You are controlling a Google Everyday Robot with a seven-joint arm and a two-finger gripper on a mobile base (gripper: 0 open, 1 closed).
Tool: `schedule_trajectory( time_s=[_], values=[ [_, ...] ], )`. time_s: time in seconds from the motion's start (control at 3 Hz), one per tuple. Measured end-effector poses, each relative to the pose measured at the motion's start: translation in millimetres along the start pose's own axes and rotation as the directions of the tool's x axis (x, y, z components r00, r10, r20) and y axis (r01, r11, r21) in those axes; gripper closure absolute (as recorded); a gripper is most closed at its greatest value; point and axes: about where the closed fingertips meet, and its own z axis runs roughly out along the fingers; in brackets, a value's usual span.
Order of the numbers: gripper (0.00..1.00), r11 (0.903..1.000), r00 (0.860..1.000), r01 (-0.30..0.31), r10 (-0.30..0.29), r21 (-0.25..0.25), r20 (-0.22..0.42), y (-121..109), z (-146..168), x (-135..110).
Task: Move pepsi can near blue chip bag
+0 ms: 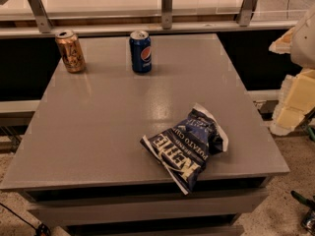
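Observation:
The pepsi can (141,51) stands upright at the back middle of the grey table (98,127); it is dark blue with a round red-white-blue logo and a silver top. The blue chip bag (186,148) lies crumpled near the table's front right, navy with big white letters and a white edge. My gripper (294,100) shows as pale white and yellowish shapes at the right edge of the view, off the table's right side, far from the can and to the right of the bag. It holds nothing that I can see.
A gold-tan can (70,51) stands upright at the back left of the table, left of the pepsi can. A railing with metal posts (167,6) runs behind the table. Speckled floor lies on both sides of the table.

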Motion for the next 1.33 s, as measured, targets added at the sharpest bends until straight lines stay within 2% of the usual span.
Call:
schedule_trajectory(
  time_s=[0.67,1.0,1.33],
  values=[
    [0.00,1.0000,1.000,0.001,-0.001,0.008,0.016,-4,1,-5],
    [0.00,0.9994,0.996,0.035,-0.035,-0.006,0.080,-20,16,-35],
    [0.00,0.9956,0.978,0.086,-0.077,-0.039,0.192,-37,40,-92]
  ],
)
